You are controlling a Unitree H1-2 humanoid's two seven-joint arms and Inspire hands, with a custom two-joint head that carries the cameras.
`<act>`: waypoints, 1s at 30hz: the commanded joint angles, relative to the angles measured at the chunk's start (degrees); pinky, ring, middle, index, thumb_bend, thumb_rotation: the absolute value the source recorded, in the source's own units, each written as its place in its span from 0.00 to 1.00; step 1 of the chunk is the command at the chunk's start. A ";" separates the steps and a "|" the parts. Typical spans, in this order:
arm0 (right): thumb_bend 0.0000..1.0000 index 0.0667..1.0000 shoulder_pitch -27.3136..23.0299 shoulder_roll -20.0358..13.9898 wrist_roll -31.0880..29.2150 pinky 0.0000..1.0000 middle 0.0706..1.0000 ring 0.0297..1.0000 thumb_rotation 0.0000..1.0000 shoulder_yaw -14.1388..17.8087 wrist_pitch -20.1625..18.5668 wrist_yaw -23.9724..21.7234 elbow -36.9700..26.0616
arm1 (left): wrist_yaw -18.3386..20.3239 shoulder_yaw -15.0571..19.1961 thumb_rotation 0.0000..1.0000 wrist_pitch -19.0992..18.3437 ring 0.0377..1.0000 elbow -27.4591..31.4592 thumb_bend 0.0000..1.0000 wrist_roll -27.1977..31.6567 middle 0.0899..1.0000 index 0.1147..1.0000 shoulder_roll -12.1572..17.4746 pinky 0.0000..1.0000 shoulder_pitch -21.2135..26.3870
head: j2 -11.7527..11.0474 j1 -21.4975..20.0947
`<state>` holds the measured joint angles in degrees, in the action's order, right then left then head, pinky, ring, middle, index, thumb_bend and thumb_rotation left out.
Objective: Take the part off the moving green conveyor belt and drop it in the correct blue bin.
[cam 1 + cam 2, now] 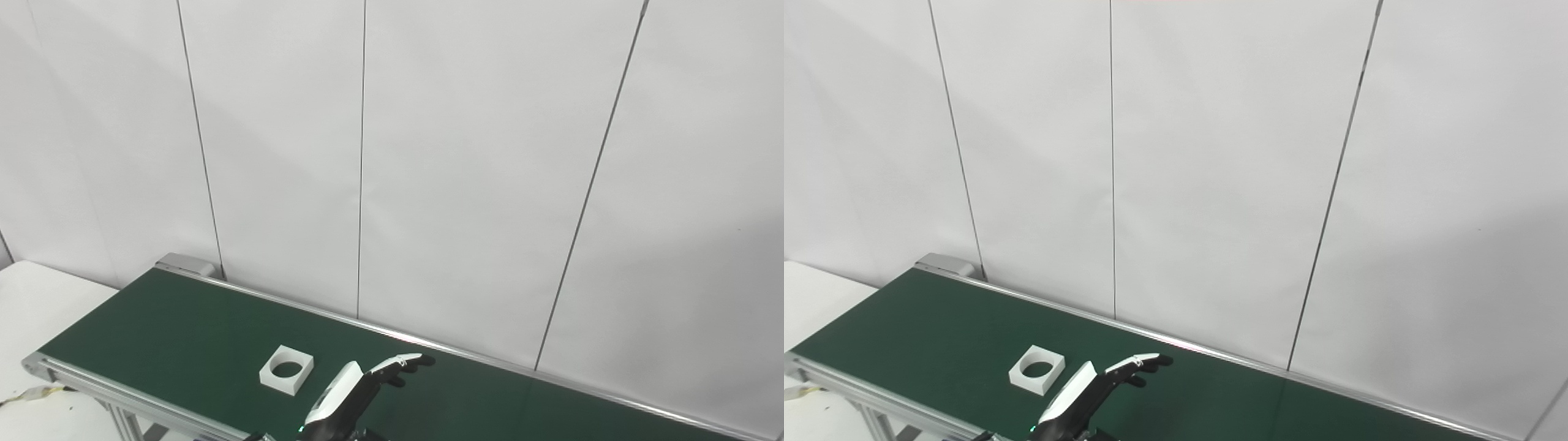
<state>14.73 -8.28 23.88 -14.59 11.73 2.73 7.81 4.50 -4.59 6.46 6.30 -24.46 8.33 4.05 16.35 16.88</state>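
A white square part [286, 369] with a round hole lies flat on the dark green conveyor belt [171, 331], about midway across its width. My left hand [361, 389] rises from the bottom edge just right of the part, over the belt. Its fingers are stretched out toward the back right and hold nothing. The hand is close to the part but apart from it. The same part [1036, 369] and hand [1096, 386] show in the right eye view. My right hand is not in view. No blue bin is in view.
The belt runs diagonally from the far left to the lower right, with a silver frame rail [122, 392] along its front edge. White wall panels [429, 184] stand right behind it. A white table surface [37, 294] lies at the left, with a cable [27, 397] on it.
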 commanded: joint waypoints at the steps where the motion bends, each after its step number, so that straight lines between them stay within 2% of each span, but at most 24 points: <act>1: 0.87 0.94 -0.85 0.02 0.04 0.75 0.91 0.87 0.00 0.19 3.02 1.15 -0.76 | -2.59 0.63 0.35 -0.73 0.89 0.19 0.88 -1.65 0.90 0.87 -0.11 0.85 2.60 | -0.11 0.01; 5: 0.86 0.94 -0.71 0.14 -0.59 0.76 0.91 0.87 0.00 0.24 2.89 0.71 -1.23 | -4.46 0.89 0.40 -2.01 0.92 -2.07 0.86 -3.24 0.94 0.91 -0.07 0.88 3.72 | -0.20 -0.11; 7: 0.86 0.94 -0.82 0.12 -0.46 0.75 0.91 0.87 0.00 0.21 3.18 0.88 -0.90 | -6.50 0.82 0.44 -2.61 0.93 -3.48 0.86 -6.04 0.95 0.93 0.29 0.89 4.47 | -0.20 -0.13; 11: 0.87 0.94 -0.81 0.08 0.08 0.75 0.91 0.87 0.00 0.10 2.40 0.78 -1.19 | -10.38 1.22 0.50 -3.36 0.90 -7.20 0.87 -9.71 0.94 0.92 0.83 0.86 6.27 | -0.19 -0.27; 19: 0.86 0.94 -0.89 0.23 -0.09 0.76 0.91 0.87 0.00 0.08 3.17 1.04 -0.76 | -14.61 2.27 0.44 -3.41 0.93 -14.51 0.84 -11.06 0.96 0.93 2.86 0.86 9.68 | -0.12 -0.80; 21: 0.85 0.94 -0.84 0.24 -0.61 0.76 0.91 0.87 0.00 0.11 3.44 0.83 -0.69 | -15.14 2.50 0.43 -4.39 0.93 -16.05 0.83 -11.45 0.97 0.93 3.59 0.87 10.60 | -0.26 -0.97; 26: 0.85 0.93 -0.84 0.12 -0.81 0.76 0.90 0.86 0.00 0.17 4.54 1.13 -0.57 | -15.58 3.01 0.37 -5.97 0.92 -17.42 0.82 -10.60 0.97 0.93 4.60 0.85 11.72 | 1.25 -3.18; 30: 0.84 0.93 -0.15 0.17 -1.04 0.76 0.88 0.85 0.00 0.15 1.62 -0.19 -3.23 | -16.16 2.94 0.33 -6.86 0.86 -17.78 0.81 -11.14 0.95 0.90 5.36 0.79 12.27 | 2.05 -4.11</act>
<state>14.63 -8.26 23.28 -14.57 12.36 2.59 7.23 -9.84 -1.88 -0.44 -12.47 -34.85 12.41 13.50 18.36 12.84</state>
